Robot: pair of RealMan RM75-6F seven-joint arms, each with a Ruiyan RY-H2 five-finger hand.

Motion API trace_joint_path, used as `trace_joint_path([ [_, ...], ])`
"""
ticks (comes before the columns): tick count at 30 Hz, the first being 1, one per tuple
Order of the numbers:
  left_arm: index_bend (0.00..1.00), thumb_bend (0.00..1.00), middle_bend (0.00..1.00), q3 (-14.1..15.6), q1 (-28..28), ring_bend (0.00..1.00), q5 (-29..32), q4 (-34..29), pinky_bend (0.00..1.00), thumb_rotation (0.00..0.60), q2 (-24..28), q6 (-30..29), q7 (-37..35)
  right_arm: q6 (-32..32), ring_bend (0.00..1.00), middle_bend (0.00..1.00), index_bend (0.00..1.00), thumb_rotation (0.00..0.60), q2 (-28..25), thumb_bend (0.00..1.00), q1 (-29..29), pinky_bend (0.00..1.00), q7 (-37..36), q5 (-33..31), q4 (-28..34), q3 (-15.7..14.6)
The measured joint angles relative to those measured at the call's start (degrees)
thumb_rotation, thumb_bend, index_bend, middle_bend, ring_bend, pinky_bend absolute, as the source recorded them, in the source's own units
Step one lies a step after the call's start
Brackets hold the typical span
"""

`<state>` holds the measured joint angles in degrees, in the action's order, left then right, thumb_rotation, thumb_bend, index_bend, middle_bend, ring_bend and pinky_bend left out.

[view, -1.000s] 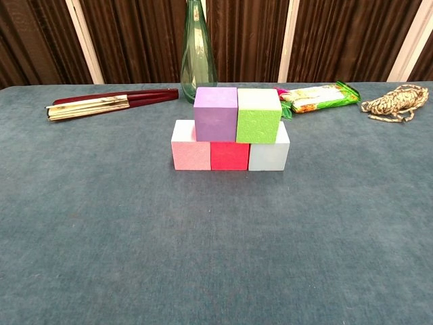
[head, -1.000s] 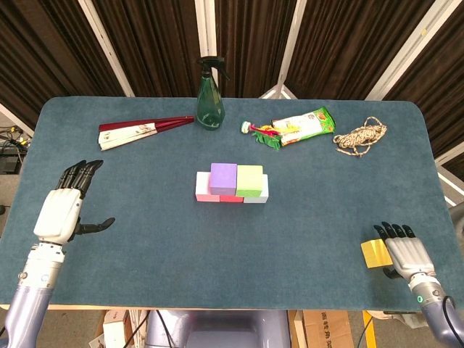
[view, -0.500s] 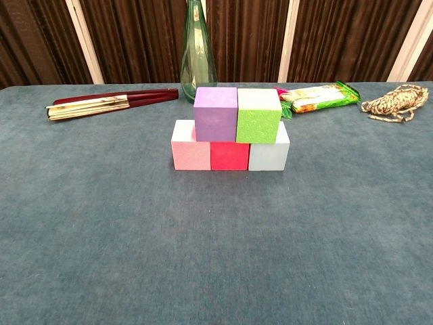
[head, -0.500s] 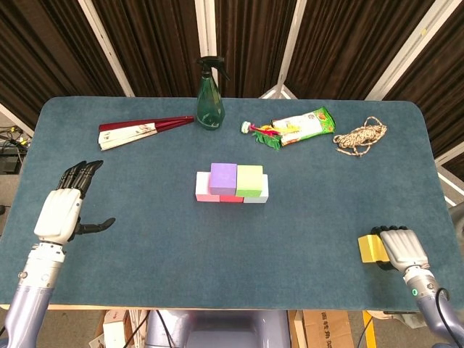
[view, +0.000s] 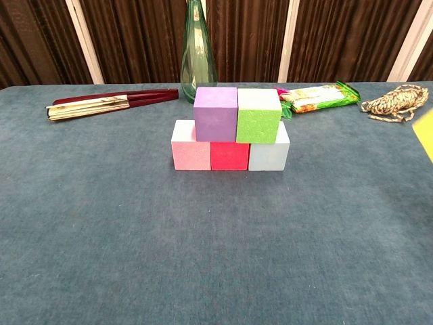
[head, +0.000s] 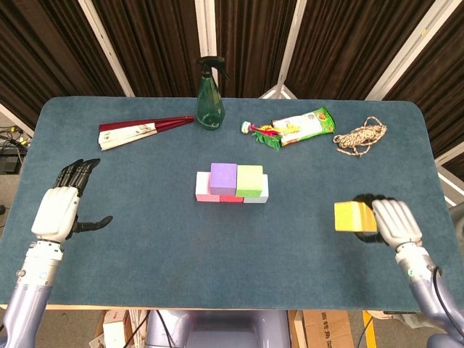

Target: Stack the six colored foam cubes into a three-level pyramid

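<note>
Your right hand (head: 395, 223) grips the yellow cube (head: 354, 217), fingers wrapped on its right side, cube lifted off the worktop (head: 145, 239) at the right side, well apart from the stack. In the chest view only a yellow sliver of that cube (view: 426, 134) shows at the right edge.

Your left hand (head: 58, 210) hovers over the left part of the worktop, holding nothing, its dark fingers (head: 76, 174) stretched forward and apart, thumb out to the side.

The stack sits mid-worktop. Bottom row, touching side by side: pink cube (view: 191, 146) left, red cube (view: 229, 156) middle, pale blue cube (view: 269, 154) right. Second level: purple cube (view: 215, 114) and green cube (view: 258, 115), touching each other, purple over the pink-red seam, green over the red-blue seam. Nothing on top of those two yet.

Behind the stack stands a green spray bottle (head: 209, 94), upright. Left of it lies a folded fan (head: 141, 130), red and cream, flat on the worktop. Right of the bottle lies a snack packet (head: 304, 125), green and orange, with a small red and white item (head: 257, 130) just beside its left end; can't tell what that is. Further right a coil of rope (head: 360, 135) lies near the far right corner.
</note>
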<state>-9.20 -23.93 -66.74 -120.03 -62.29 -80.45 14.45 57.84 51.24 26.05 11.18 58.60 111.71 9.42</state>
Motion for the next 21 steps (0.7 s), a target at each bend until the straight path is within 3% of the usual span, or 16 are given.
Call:
trace_joint_path([
  [4, 0.00, 0.10, 0.06, -0.5, 0.0, 0.00, 0.8, 0.3, 0.03, 0.600, -0.1, 0.2, -0.1, -1.4, 0.48, 0.61, 0.34, 0.600, -3.3, 0.30, 4.5, 0.32, 0.1, -5.9, 4.9, 5.1],
  [10, 0.00, 0.10, 0.06, -1.3, 0.1, 0.00, 2.1, 0.7, 0.03, 0.600, 0.0, 0.7, -0.4, -4.0, 0.48, 0.61, 0.34, 0.600, -5.4, 0.30, 12.0, 0.32, 3.5, -14.9, 9.5, 8.9],
  [15, 0.00, 0.10, 0.06, -1.8, 0.0, 0.00, 3.1, 0.9, 0.03, 0.600, 0.4, 1.5, -0.7, -5.9, 0.48, 0.61, 0.34, 0.600, -5.0, 0.30, 20.4, 0.32, 10.4, -24.3, 11.4, 9.6],
  [21, 0.00, 0.10, 0.06, -2.6, 0.1, 0.00, 3.9, 1.2, 0.03, 0.600, 1.2, 1.8, -0.8, -3.8, 0.48, 0.61, 0.34, 0.600, 0.3, 0.30, 33.5, 0.32, 21.3, -40.1, 10.7, 8.8],
])
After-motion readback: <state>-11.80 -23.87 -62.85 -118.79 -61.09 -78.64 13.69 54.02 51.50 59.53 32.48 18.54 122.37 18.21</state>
